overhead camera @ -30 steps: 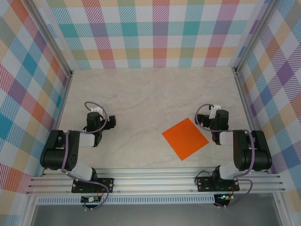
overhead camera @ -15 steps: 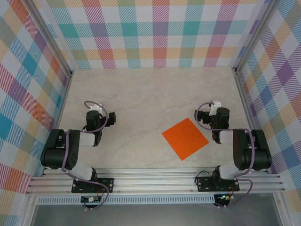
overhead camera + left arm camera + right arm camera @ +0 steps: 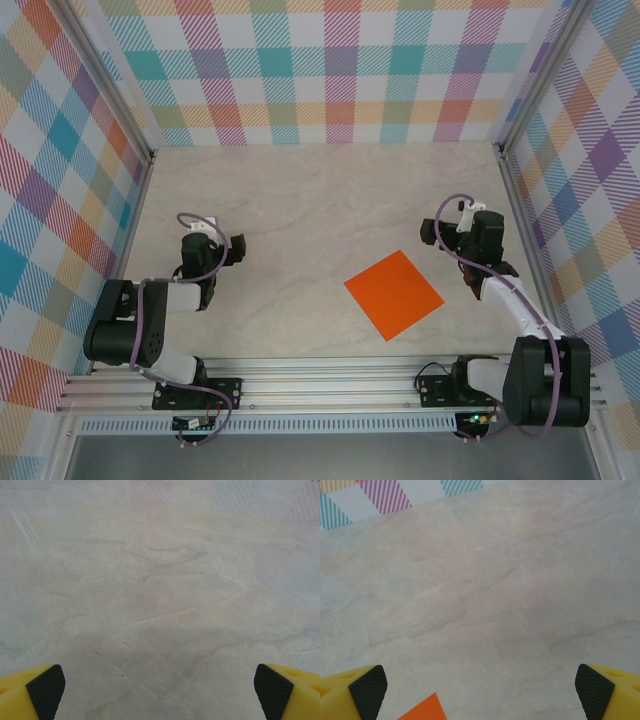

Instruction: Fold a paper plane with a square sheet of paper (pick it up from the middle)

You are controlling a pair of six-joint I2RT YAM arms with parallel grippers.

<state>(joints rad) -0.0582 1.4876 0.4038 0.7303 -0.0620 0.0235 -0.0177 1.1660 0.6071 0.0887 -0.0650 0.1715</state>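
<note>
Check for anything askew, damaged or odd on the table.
Nothing stands out. The square sheet of paper lies flat and uncreased on the table, right of centre, turned corner-on to the table's edges. Both arms' jaws stand open and empty, clear of the sheet.

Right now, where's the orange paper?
In the top view, the paper lies flat on the table, right of centre, just left of the right arm.
</note>
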